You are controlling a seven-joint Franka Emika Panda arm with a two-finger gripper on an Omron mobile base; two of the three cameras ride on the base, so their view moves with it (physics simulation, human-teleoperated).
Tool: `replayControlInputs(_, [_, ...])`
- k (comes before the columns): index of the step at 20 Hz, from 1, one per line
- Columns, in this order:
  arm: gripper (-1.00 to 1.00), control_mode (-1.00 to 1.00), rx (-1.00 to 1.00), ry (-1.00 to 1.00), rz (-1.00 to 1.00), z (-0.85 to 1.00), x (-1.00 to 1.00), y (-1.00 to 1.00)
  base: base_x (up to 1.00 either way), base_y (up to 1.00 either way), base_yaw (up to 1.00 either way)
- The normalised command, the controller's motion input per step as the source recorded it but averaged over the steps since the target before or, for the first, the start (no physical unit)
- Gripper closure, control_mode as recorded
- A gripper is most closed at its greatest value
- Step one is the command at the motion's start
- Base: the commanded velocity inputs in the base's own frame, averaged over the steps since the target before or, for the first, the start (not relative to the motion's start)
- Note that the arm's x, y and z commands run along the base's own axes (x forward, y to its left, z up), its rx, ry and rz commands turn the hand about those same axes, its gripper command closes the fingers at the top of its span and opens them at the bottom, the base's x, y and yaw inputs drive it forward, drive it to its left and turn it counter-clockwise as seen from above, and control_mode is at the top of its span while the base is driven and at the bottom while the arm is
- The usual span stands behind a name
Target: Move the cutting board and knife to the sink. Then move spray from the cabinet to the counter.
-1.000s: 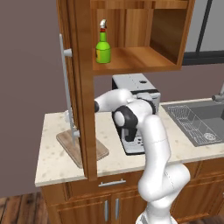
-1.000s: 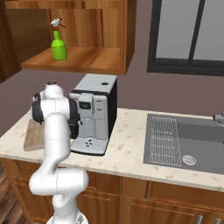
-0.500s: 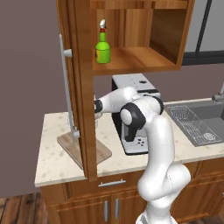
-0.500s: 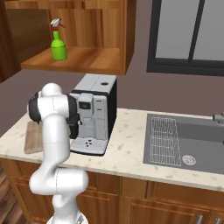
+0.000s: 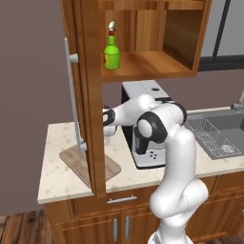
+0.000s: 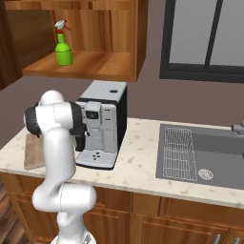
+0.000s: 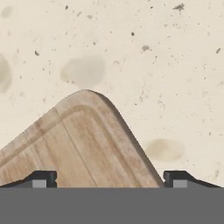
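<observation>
The cutting board lies on the counter at the left, partly behind the open door of the cabinet. Its rounded corner shows in the hand view, directly under my gripper, which is open with nothing between its fingertips. In the left base view my gripper hangs just above the board's far side, beside the door edge. The spray stands upright on the cabinet shelf; it shows again as the green spray. The sink lies at the right. The knife is out of view.
A coffee machine stands on the counter just right of the board, close to my arm. The open cabinet door with its long silver handle hangs over the board. A wire rack lies in the sink's left basin.
My hand has sunk lower toward the board's far end while the elbow swung up and to the right. The board has slid a little toward the counter's front edge; the spray has not moved.
</observation>
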Motion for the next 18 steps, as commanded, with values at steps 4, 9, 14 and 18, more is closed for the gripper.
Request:
replayControlInputs(4, [-1.00, -1.00, 0.05, 0.00, 0.00, -0.35, -0.80, 0.00, 0.00, 0.00, 0.00])
replayControlInputs(9, [-1.00, -1.00, 0.01, 0.00, 0.00, -0.39, -0.79, 0.00, 0.00, 0.00, 0.00])
replayControlInputs(14, [-1.00, -1.00, 0.00, 0.00, 0.00, -0.39, -0.75, 0.00, 0.00, 0.00, 0.00])
replayControlInputs(18, [-1.00, -1.00, 0.00, 0.01, 0.00, -0.38, -0.73, 0.00, 0.00, 0.00, 0.00])
